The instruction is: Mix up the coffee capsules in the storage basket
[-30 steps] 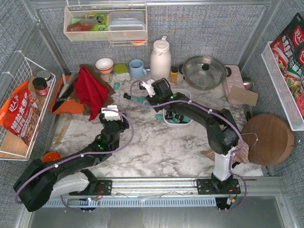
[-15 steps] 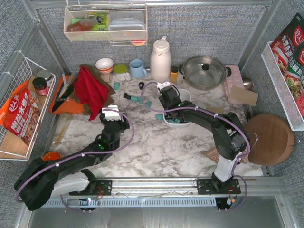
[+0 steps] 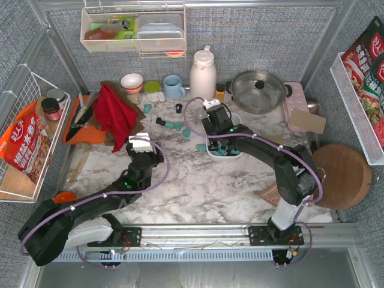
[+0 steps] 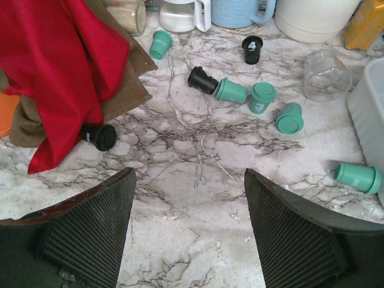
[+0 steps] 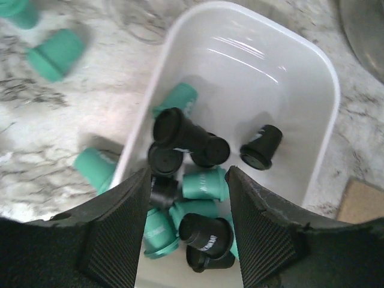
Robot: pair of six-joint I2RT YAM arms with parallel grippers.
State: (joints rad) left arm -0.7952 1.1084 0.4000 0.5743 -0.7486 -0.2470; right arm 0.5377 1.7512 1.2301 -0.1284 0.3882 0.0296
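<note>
A marble desk carries everything. The right gripper hangs over the white storage basket near the desk's middle, jaws partly apart and gripping nothing, apparently poised to stir. The left gripper hovers low, jaws wide and empty, facing stray capsules. Teal and black coffee capsules crowd one end of the basket.

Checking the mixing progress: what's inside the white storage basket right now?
Black and teal coffee capsules lie jumbled at the near end of the storage basket; the far end is bare. The fingers of the right gripper cover the nearest corners, so anything there is hidden.
</note>
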